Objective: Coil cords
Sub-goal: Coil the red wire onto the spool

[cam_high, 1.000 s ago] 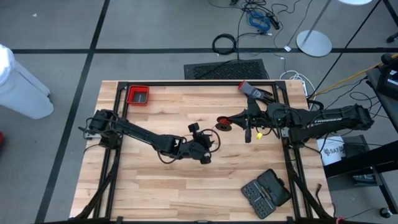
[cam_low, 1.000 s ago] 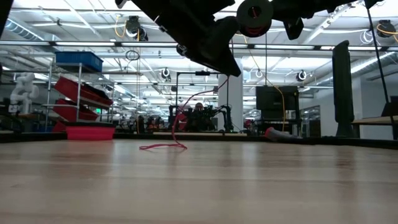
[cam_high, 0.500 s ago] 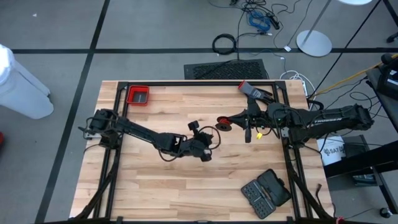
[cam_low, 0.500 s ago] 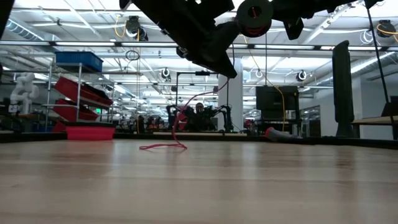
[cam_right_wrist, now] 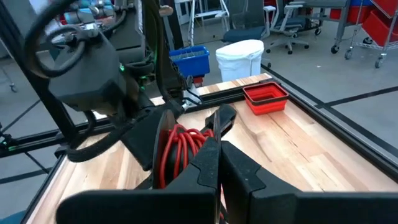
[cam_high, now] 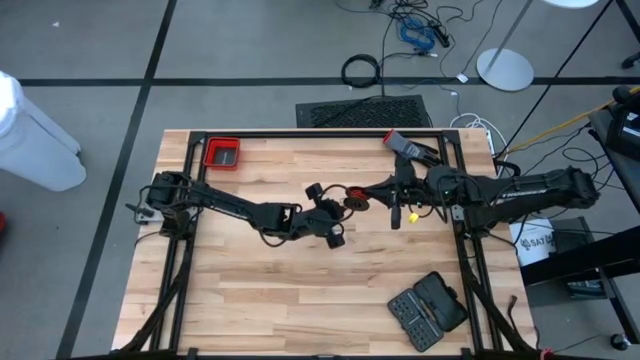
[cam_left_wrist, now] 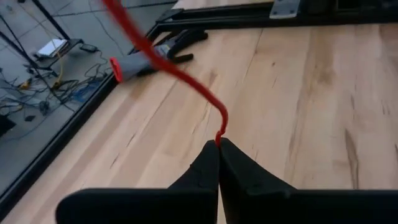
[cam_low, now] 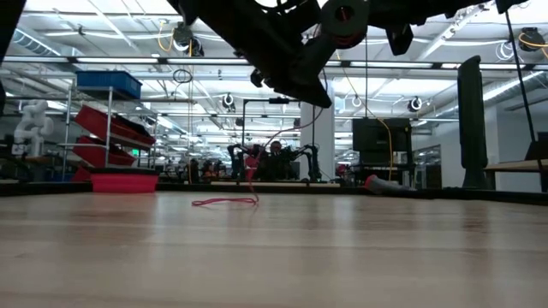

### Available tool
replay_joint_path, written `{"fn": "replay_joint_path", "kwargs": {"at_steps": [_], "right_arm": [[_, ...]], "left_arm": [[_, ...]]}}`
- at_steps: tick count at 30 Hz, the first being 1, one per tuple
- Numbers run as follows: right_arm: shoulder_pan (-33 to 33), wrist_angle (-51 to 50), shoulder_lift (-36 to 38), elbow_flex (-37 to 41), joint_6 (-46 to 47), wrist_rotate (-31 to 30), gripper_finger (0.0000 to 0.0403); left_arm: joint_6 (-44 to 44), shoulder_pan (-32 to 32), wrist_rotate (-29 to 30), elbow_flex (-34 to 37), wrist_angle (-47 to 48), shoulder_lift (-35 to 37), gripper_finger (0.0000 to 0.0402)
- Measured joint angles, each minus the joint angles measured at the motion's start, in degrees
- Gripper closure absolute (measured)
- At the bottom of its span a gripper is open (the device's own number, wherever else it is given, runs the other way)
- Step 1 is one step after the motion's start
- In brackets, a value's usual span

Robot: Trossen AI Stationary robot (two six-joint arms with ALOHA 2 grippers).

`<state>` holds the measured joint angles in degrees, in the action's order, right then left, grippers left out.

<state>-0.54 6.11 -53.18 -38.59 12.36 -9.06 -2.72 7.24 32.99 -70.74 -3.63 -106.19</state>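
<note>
Arms: two, meeting over the middle of the table (cam_high: 300,300), slightly nearer its far edge.
Left gripper (cam_left_wrist: 218,144): fingers pressed together with the red cord (cam_left_wrist: 163,59) pinched at their tips; in the high view it sits just beside the spool.
Right gripper (cam_right_wrist: 217,144): fingers closed together against the spool (cam_right_wrist: 169,149); whether they actually clamp its rim or an axle is hard to make out (its own fingers cover the contact).
Cords: one thin red cord. Part is wound on the spool, several turns showing in the right wrist view; a strand runs up and away from the left fingertips; a loose length lies in a small loop on the table (cam_low: 224,202) in the low view.
Spool: one, black-sided with red cord round a dark hub (cam_low: 344,15), held in the air above the table middle.
Red tray (cam_high: 222,154): one, at the table's far-left corner.
Black case (cam_high: 427,308): one, open, near the table's near-right corner.
Grey glove with red cuff (cam_high: 405,143): one, at the far edge toward the right.
Cut off: the low view shows only the undersides of the arms at its top.
Hard to make out: the cord in the high view, almost hidden between the grippers.
</note>
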Motion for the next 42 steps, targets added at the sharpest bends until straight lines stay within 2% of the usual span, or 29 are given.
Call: {"fn": "replay_joint_path", "kwargs": {"at_steps": [6,10,24,34,42], "right_arm": [[0.00,2.37,-2.93,0.02,1.82,-4.55,0.0403],[0.00,6.54,-5.85,0.02,2.25,-4.92,0.0403],[-0.02,10.48,-12.76,0.02,3.03,-14.06,0.0403],[0.00,10.42,-15.99,0.02,1.79,-19.58,0.0403],[-0.02,9.09,-16.25,0.02,0.90,-21.12,0.0403]], "left_arm": [[0.02,-0.05,-0.53,0.00,-3.63,0.00,0.0401],[0.04,-0.30,-0.59,0.00,-5.80,0.00,0.0401],[0.00,-0.87,-0.63,0.00,-6.78,0.02,0.0401],[-1.44,-0.82,-7.41,0.00,-11.32,0.04,0.0401],[-1.39,-0.41,-7.10,0.00,-10.42,0.04,0.0401]]}}
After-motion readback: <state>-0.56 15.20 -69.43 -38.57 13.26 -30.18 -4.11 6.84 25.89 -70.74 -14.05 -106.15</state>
